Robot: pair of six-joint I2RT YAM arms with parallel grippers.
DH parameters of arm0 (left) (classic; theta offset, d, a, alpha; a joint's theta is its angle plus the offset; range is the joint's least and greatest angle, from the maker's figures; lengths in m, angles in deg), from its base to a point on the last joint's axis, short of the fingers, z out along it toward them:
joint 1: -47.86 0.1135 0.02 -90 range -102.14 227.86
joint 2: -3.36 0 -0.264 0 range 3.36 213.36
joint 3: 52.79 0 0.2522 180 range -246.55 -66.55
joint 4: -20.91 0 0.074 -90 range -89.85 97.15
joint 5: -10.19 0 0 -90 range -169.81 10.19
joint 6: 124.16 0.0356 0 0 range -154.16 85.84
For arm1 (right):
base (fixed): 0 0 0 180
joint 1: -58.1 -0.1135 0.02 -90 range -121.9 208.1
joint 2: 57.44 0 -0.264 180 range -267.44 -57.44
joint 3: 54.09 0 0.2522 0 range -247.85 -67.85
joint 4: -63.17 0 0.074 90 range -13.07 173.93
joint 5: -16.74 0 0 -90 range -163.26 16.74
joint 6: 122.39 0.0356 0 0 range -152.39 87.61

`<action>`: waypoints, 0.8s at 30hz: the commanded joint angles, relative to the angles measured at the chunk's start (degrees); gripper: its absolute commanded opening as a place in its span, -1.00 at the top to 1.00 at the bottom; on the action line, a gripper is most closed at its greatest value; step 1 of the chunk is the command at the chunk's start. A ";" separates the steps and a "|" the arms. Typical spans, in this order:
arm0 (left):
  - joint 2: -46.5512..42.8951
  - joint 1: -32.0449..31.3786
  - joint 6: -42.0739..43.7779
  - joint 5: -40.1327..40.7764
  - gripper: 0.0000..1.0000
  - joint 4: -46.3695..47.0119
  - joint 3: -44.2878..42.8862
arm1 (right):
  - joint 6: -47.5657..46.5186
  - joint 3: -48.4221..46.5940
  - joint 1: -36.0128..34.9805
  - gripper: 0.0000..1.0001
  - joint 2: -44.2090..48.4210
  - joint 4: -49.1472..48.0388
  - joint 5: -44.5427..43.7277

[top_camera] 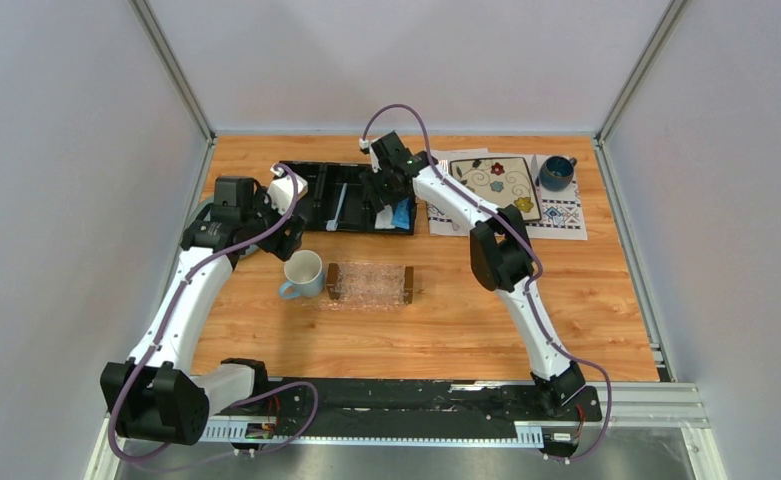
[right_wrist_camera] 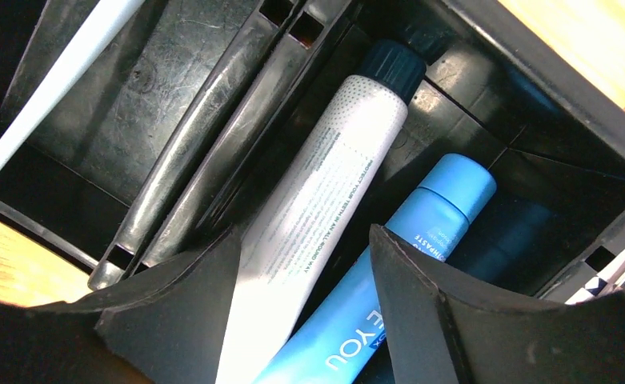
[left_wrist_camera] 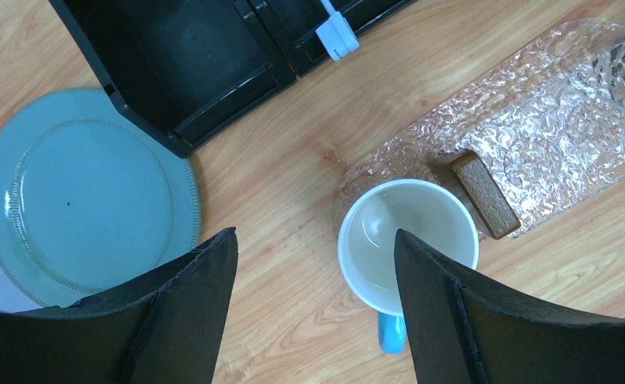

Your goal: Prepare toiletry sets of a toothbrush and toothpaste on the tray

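The clear textured tray (top_camera: 371, 283) with dark wooden end bars lies mid-table, with nothing on it; it also shows in the left wrist view (left_wrist_camera: 549, 120). The toothbrush (top_camera: 338, 207) lies in the black organizer (top_camera: 316, 200); its end shows in the left wrist view (left_wrist_camera: 337, 32) and its pale handle in the right wrist view (right_wrist_camera: 53, 88). A white toothpaste tube (right_wrist_camera: 325, 184) and a blue one (right_wrist_camera: 421, 240) lie in the organizer's right compartment. My right gripper (right_wrist_camera: 305, 232) is open, low over both tubes. My left gripper (left_wrist_camera: 315, 234) is open and empty above the table beside the white mug (left_wrist_camera: 405, 240).
A teal plate (left_wrist_camera: 85, 192) lies left of the organizer, under my left arm. A square floral plate (top_camera: 496, 182) and a dark blue mug (top_camera: 556, 172) sit on a placemat at the back right. The white mug (top_camera: 304, 273) stands against the tray's left end.
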 commanded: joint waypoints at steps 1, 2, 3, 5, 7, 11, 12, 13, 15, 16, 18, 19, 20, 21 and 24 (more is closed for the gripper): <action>0.44 -0.17 -0.40 -1.40 -0.58 1.89 -0.28 | -0.73 -0.98 0.39 -0.33 -4.03 4.20 -3.01; 0.53 -0.17 -0.48 -1.31 -0.58 2.15 -0.19 | -0.73 -1.07 0.39 -0.32 -4.20 4.20 -3.01; 0.53 -0.17 -0.40 -1.31 -0.58 2.15 -0.10 | -0.73 -1.15 0.39 -0.32 -4.29 4.29 -3.01; 0.62 -0.17 -0.31 -1.22 -0.57 2.24 -0.10 | -2.30 -2.03 0.66 -0.28 -4.73 4.64 -3.01; 0.62 -0.17 -0.48 -1.31 -0.57 2.24 -0.10 | -2.31 -2.99 0.83 -0.27 -5.79 5.87 -2.83; 0.62 -0.17 -0.48 -1.40 -0.57 2.33 0.07 | -2.66 -3.71 1.45 -0.21 -6.23 7.01 -1.60; 0.71 -0.17 -0.40 -1.22 -0.57 2.41 0.07 | -2.93 -3.70 1.45 -0.21 -6.23 7.27 -1.34; 0.71 -0.17 -0.40 -1.31 -0.57 2.41 0.07 | -3.10 -3.53 1.62 -0.21 -6.23 7.28 -1.34; 0.79 -0.17 -0.40 -1.22 -0.57 2.50 -0.02 | -3.45 -3.09 1.89 -0.21 -5.97 7.36 -0.72; 0.80 -0.17 -0.40 -1.22 -0.57 2.42 -0.10 | -3.63 -2.91 1.89 -0.21 -5.96 7.45 -0.55; 0.88 -0.17 -0.48 -1.31 -0.57 2.50 -0.28 | -3.98 -3.17 1.89 -0.24 -6.14 7.80 -0.37; 0.97 -0.17 -0.48 -1.39 -0.57 2.50 -0.19 | -4.24 -3.18 1.80 -0.25 -6.14 8.15 -0.46; 0.97 -0.17 -0.48 -1.31 -0.57 2.50 -0.28 | -4.25 -3.26 1.89 -0.27 -6.31 8.24 -0.54; 0.97 -0.17 -0.57 -1.39 -0.57 2.59 -0.28 | -4.33 -3.35 1.89 -0.28 -6.40 8.59 -0.46; 1.15 -0.17 -0.66 -1.48 -0.57 2.59 -0.37 | -4.77 -3.70 1.89 -0.30 -7.10 9.38 -0.81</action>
